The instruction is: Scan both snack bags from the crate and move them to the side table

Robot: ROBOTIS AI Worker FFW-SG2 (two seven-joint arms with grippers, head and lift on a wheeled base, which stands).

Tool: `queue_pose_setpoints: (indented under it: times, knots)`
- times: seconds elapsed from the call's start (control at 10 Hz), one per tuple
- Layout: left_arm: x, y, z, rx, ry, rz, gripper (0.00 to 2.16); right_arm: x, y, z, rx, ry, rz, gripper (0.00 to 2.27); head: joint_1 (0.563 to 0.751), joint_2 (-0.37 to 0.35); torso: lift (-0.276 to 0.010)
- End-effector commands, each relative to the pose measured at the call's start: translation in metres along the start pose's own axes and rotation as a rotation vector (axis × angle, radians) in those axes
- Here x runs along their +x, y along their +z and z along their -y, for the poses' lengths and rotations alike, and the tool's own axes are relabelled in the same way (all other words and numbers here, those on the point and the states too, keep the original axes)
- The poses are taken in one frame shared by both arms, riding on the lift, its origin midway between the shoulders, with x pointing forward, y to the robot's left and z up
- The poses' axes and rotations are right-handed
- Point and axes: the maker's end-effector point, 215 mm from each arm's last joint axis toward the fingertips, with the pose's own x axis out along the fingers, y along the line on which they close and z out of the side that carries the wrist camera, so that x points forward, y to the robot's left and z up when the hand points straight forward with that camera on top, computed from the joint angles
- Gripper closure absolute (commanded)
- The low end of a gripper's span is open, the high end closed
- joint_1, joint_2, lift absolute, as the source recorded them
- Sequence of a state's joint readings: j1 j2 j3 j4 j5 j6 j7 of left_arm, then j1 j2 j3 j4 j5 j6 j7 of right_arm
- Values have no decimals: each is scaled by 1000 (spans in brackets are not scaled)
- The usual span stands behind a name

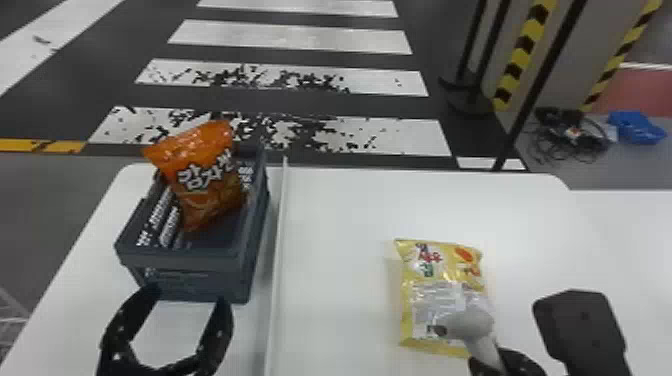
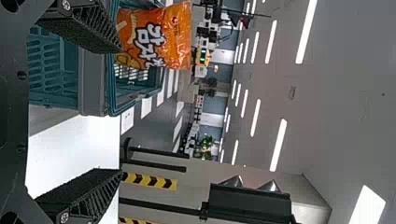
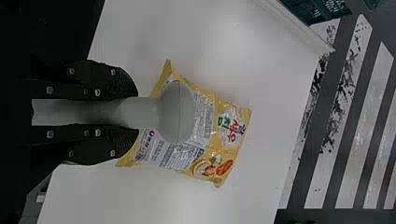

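Head view: right of the crate (image 1: 185,275), the yellow bag (image 1: 442,265) lies likely mid-scan under the scanner (image 1: 467,325) clamped in the right gripper (image 3: 136,113); inside, the orange bag (image 1: 207,185) awaits. The left gripper (image 1: 189,297) gapes empty before the crate.

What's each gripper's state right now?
Left gripper: open and empty, at the crate's near side.
Right gripper: closed on the grey scanner, over the yellow snack bag.

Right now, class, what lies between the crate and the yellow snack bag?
A thin white ridge and bare white tabletop lie between the crate and the yellow snack bag, as the head view shows.
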State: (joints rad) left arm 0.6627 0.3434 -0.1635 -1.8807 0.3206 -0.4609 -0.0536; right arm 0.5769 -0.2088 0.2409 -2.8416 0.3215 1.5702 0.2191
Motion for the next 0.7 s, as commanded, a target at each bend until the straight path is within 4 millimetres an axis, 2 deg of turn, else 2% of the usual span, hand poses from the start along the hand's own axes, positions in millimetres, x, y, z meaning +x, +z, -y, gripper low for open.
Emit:
queue_pose_setpoints:
  times: [0.0,0.4,0.6]
  knots:
    - [0,1,1,-1,-2,2,83,0,9,-15,-21,19,17,2246,695,-19,-99]
    - [-1,-1,0,2,-3,0,83,28,-8,-13,-48,0,-48,2246,695,13,-99]
    - [-2,-1,0,3,-5,-1,83,39,-2,-8,-63,-15,-37,2246,695,7,-99]
